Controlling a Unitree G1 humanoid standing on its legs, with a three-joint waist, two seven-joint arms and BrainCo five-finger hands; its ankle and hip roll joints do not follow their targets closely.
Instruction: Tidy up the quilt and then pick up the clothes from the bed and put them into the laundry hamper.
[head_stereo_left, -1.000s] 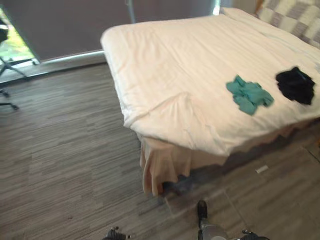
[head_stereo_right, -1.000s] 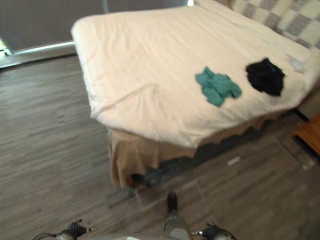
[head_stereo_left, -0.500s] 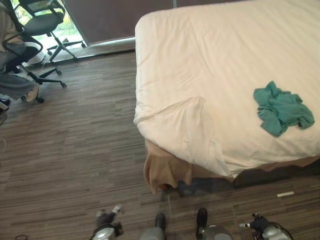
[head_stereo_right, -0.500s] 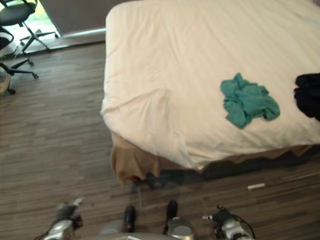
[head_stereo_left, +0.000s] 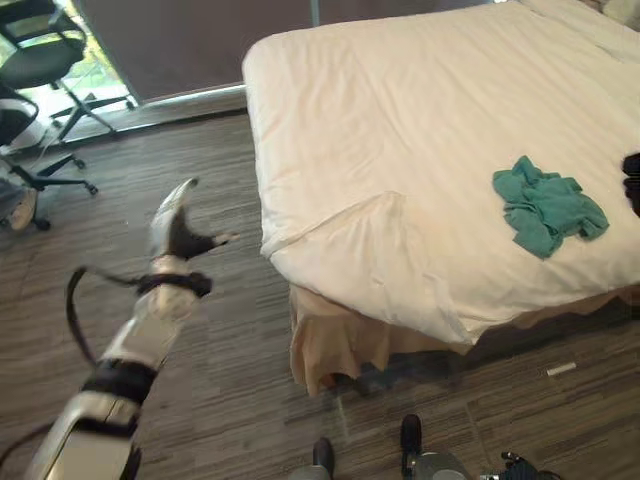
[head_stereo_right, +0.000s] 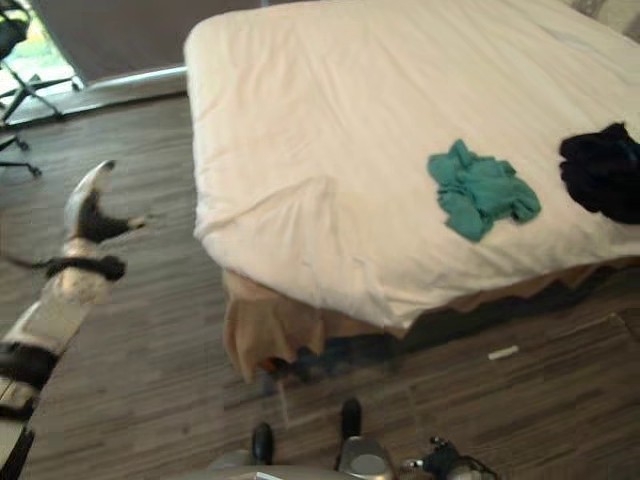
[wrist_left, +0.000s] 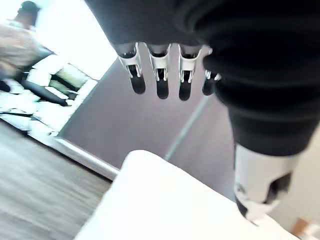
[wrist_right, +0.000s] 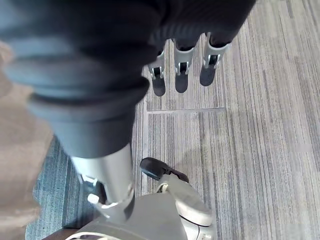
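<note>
A cream quilt covers the bed, with its near left corner folded back on itself. On the quilt's right side lies a crumpled teal garment, and a black garment lies further right by the edge. My left hand is raised over the floor to the left of the bed, open, fingers straight and pointing towards the quilt's far corner. My right hand hangs low over the floor, fingers straight, holding nothing.
A tan bed skirt hangs below the folded corner. Office chairs stand at the far left by the window, with a person's shoe beside them. A small white strip lies on the wooden floor near the bed's front edge.
My left arm has swung up from the bottom edge to chest height left of the bed. The camera has shifted, bringing the black garment back in at the right.
</note>
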